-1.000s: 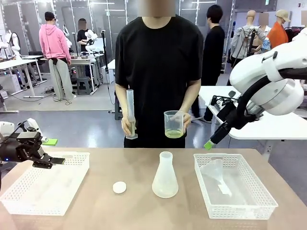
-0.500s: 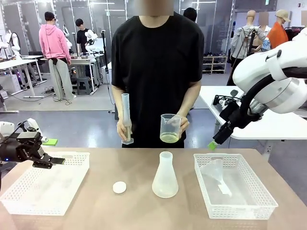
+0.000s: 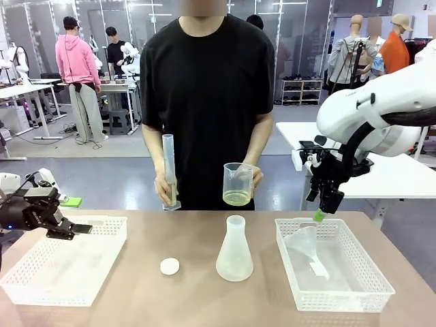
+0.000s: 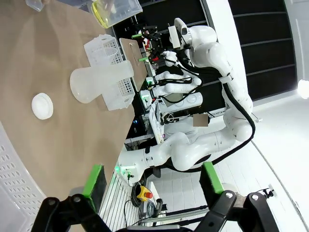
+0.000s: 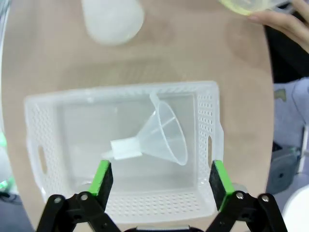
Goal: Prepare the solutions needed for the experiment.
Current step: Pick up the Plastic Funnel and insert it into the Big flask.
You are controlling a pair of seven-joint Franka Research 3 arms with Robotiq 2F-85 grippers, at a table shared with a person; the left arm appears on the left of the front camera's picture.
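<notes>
Front view: person [image 3: 208, 88] at far side holds beaker [image 3: 238, 178] above table edge, solutions [image 3: 236, 198] lying as shallow pale yellow layer in its bottom. Same person holds measuring cylinder [image 3: 169, 170] upright. Conical flask [image 3: 234, 251] stands mid-table, white cap [image 3: 169, 266] near it. Left gripper [image 3: 76, 216] hangs over left basket [image 3: 41, 286], right gripper [image 3: 320, 212] over far rim of right basket [image 3: 340, 298].

Left wrist view: green pads [image 4: 94, 179] wide apart, nothing between.

Right wrist view: jaws spread, empty, funnel [image 5: 164, 133] on its side in basket beyond them.
</notes>
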